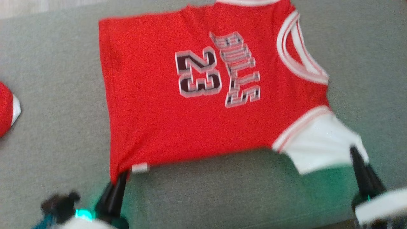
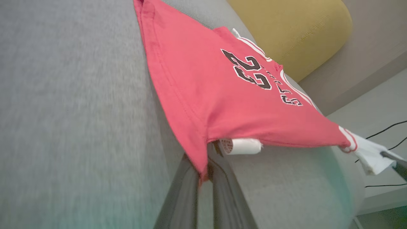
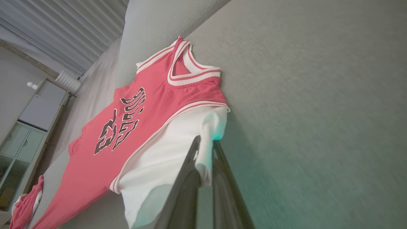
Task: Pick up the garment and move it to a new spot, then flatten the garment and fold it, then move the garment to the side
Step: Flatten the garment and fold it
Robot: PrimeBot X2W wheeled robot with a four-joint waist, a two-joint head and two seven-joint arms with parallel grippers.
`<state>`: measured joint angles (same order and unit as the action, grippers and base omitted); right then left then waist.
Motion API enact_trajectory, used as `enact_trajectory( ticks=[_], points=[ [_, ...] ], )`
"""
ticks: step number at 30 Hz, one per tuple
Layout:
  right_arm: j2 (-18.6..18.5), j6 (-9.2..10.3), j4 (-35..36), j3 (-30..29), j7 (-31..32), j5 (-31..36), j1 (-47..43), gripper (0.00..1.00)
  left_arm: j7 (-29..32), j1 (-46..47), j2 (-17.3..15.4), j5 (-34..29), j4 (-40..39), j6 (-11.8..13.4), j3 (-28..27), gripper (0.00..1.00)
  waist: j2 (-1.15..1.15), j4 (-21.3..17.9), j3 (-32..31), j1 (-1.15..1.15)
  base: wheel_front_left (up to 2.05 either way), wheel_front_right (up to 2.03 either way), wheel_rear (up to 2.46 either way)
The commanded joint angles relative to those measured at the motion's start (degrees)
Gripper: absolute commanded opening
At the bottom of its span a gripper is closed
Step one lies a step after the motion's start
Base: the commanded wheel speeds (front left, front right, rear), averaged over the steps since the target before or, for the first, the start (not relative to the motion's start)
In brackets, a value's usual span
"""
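Note:
The garment (image 1: 152, 105) is a red jersey with white trim, white sleeves and "23" printed on it, spread over a grey sofa seat (image 1: 57, 79). My left gripper (image 1: 122, 174) is shut on its near left hem corner, next to a small white label (image 1: 140, 168). My right gripper (image 1: 353, 151) is shut on the white sleeve (image 1: 321, 143) at the near right. In the left wrist view the hem corner (image 2: 200, 162) sits pinched between my dark fingers. In the right wrist view the sleeve (image 3: 178, 149) drapes over my fingers (image 3: 187, 178). The near edge hangs taut between both grippers.
Another red and white piece of cloth (image 1: 8, 109) lies at the seat's left edge. A mustard cushion (image 2: 295, 28) leans at the sofa's back. A white cabinet (image 3: 28, 127) stands beyond the sofa. Black cables (image 2: 386, 128) run along the floor.

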<state>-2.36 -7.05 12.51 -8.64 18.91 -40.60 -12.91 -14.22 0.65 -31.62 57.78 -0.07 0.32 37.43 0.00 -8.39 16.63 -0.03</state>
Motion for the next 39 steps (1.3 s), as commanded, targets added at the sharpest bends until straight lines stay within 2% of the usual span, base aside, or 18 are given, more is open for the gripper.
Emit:
enact_trajectory(
  ticks=[1,5,8,15,20,23,26,35,36,37,39],
  points=[
    [-0.52,-0.44,2.43,0.27,0.13,-0.12,-0.72,0.0,-0.74,0.73,-2.25,0.2,-2.02,0.61,-3.1,0.0,0.0,-0.52,-0.23,0.03,0.0,0.0,0.0],
    [-0.52,-0.44,6.72,-0.01,0.35,-0.67,-6.88,0.0,-0.57,-7.99,-3.24,1.97,-11.08,3.94,-4.33,0.0,0.0,-0.5,1.73,0.03,0.0,0.0,0.0],
    [-0.52,-0.44,8.19,-0.01,1.94,0.86,-5.01,0.0,2.74,-8.86,-3.86,6.09,-15.4,5.23,-5.15,0.0,0.0,-0.24,3.11,0.03,0.0,0.0,0.0],
    [-0.52,-0.44,6.3,0.56,13.56,7.97,11.27,0.0,17.21,0.49,-7.34,17.82,-20.74,8.03,-9.26,0.0,0.0,0.63,5.01,0.03,0.0,0.0,0.0],
    [-0.52,-0.44,2.26,1.51,22.71,12.25,22.18,0.0,26.24,8.91,-8.09,24.21,-18.49,13.7,-11.47,0.0,0.0,1.01,5.97,0.03,0.0,0.0,0.0],
    [-0.52,-0.44,-0.44,1.78,24.62,14.46,27.16,0.0,29.22,13.29,-7.75,25.16,-16.11,15.97,-11.53,0.0,0.0,1.02,6.66,0.03,0.0,0.0,0.0],
    [-0.52,-0.44,-2.73,2.07,24.99,15.59,30.54,0.0,31.5,16.4,-6.91,26.12,-14.58,16.63,-11.11,0.0,0.0,0.83,7.1,0.03,0.0,0.0,0.0],
    [-0.52,-0.44,-8.16,2.66,24.5,18.5,36.47,0.0,35.09,21.4,-7.28,24.79,-12.09,16.88,-9.26,0.0,0.0,0.23,7.95,0.03,0.0,0.0,0.0],
    [-0.52,-0.44,-8.84,2.45,24.18,18.59,37.12,0.0,35.25,21.9,-7.29,24.48,-11.83,16.89,-9.09,0.02,0.0,0.25,7.99,0.03,0.0,0.0,0.0],
    [-0.52,-0.44,-9.48,2.28,23.81,18.75,37.74,0.0,35.33,22.45,-7.39,23.92,-11.64,16.75,-8.82,0.08,0.0,0.28,8.03,0.03,0.0,0.0,0.0],
    [-0.52,-0.44,-10.65,2.22,23.14,18.87,38.75,0.0,35.54,23.23,-7.1,23.59,-11.19,16.47,-8.48,0.32,0.0,0.42,8.12,0.03,0.0,0.0,0.0]
  ],
)
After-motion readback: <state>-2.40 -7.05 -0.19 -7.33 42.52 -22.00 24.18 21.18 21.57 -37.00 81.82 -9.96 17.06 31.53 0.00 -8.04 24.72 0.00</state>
